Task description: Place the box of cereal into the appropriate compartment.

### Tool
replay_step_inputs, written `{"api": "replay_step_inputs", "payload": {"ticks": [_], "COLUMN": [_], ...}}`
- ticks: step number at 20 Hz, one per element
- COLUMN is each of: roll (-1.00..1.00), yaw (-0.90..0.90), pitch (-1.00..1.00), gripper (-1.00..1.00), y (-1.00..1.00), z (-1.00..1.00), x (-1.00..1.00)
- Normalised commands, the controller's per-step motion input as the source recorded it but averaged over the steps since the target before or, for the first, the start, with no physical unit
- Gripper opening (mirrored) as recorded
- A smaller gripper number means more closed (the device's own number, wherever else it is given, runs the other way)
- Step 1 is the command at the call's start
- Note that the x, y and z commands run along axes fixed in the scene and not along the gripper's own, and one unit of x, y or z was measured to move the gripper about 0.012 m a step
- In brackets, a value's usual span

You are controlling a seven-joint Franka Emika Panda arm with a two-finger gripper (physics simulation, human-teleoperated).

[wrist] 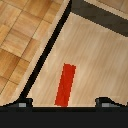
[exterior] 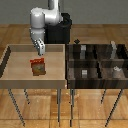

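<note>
The light wooden tray (exterior: 10, 70) on the exterior view's left has bare floor all round the box of cereal (exterior: 38, 66), which stands upright near its middle. The dark compartment tray (exterior: 95, 75) adjoins it. The gripper (exterior: 39, 48) hovers above the box, jaws apart, holding nothing.

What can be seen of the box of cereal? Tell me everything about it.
The box of cereal is a small upright carton with a red-orange top and a tan-brown lower front. It stands on the floor of the light wooden tray on the exterior view's left, near the tray's middle and apart from its walls. In the wrist view it shows as a narrow red strip. The pincer hangs above it, touching nothing.
</note>
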Motion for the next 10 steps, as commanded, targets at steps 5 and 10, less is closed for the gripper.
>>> {"api": "replay_step_inputs", "payload": {"ticks": [5, 10], "roll": [0.0, 0.0], "yaw": [0.0, 0.0], "pitch": [0.0, 0.0], "gripper": [1.0, 1.0], "y": [0.0, -0.03], "z": [-0.8, -0.4], "x": [0.0, 0.0]}}
